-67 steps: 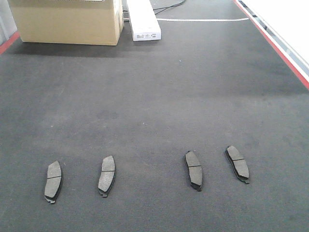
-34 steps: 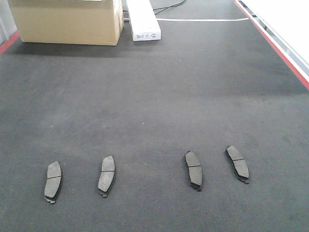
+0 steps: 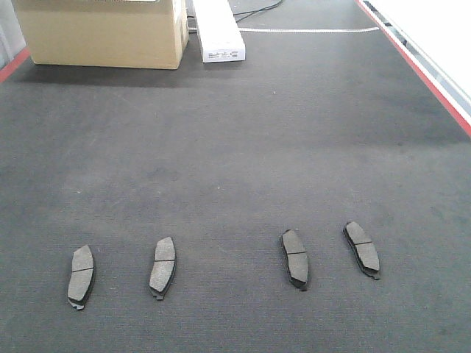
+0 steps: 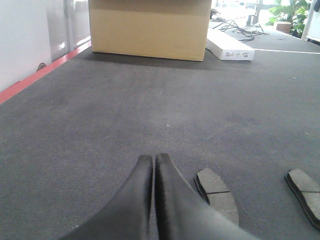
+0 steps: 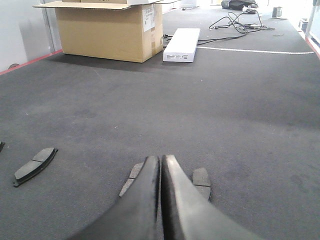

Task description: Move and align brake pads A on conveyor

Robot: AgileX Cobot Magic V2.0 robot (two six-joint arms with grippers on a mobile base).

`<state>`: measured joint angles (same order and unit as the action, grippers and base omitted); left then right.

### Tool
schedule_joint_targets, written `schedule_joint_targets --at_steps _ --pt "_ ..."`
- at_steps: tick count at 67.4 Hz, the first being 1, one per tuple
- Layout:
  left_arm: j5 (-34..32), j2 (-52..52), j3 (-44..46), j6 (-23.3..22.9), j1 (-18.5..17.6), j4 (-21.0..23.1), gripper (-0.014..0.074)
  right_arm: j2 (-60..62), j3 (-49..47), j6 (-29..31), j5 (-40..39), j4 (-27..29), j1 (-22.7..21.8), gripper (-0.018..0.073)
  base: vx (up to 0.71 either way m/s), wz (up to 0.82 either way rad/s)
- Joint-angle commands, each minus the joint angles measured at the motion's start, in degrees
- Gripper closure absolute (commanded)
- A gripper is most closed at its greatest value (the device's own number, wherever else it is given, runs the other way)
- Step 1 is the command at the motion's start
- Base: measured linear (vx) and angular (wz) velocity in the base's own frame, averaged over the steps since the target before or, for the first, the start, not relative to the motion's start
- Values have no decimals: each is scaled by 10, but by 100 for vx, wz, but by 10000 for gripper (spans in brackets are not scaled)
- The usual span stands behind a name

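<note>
Conveyor (image 3: 243,147): we see a wide charcoal belt with a fine ribbed texture filling nearly the whole front view, a red stripe running along its right edge and another at the far left corner.
Cardboard box (image 3: 99,33): we find it standing on the belt at the far left end, flaps open in the right wrist view.
White carton (image 3: 217,31): a long flat box lying on the belt just right of the cardboard box.
Cables (image 5: 240,22): dark loops on the belt beyond the white carton.
Brake pads A (image 3: 82,276): we count four lying flat on the near part of the belt in a rough row, as two pairs with a wider gap between the pairs; the two on the left (image 3: 163,266) lean slightly right, the two on the right (image 3: 295,258) lean slightly left, the outermost (image 3: 362,248) most of all.
Left claw (image 4: 153,161): fingers pressed together, holding nothing, well above the belt, one pad just right of it.
Right claw (image 5: 160,162): fingers together, empty, with two pads partly hidden behind it.
</note>
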<state>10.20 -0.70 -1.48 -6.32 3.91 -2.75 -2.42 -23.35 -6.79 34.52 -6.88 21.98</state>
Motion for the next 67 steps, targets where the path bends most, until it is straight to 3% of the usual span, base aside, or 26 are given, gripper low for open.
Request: schedule_joint_targets --at_steps 1,24,30,37,45,67 --pt "-39 -9 -10 -1 -4 -1 602 -9 -14 7 -41 -6 0 571 0 0" --pt "-39 -9 -10 -1 -4 -1 602 -7 -14 13 -43 -15 -7 571 0 0" --pt "-39 -9 -10 -1 -4 -1 602 -8 -8 16 -70 -15 -65 571 0 0" --pt "-39 -9 -10 -1 -4 -1 602 -8 25 16 -131 17 -166 571 0 0" --pt "-39 -9 -10 -1 -4 -1 602 -1 82 16 -202 21 -220 571 0 0" --pt "-39 -9 -10 -1 -4 -1 602 38 201 13 -269 7 -218 571 0 0"
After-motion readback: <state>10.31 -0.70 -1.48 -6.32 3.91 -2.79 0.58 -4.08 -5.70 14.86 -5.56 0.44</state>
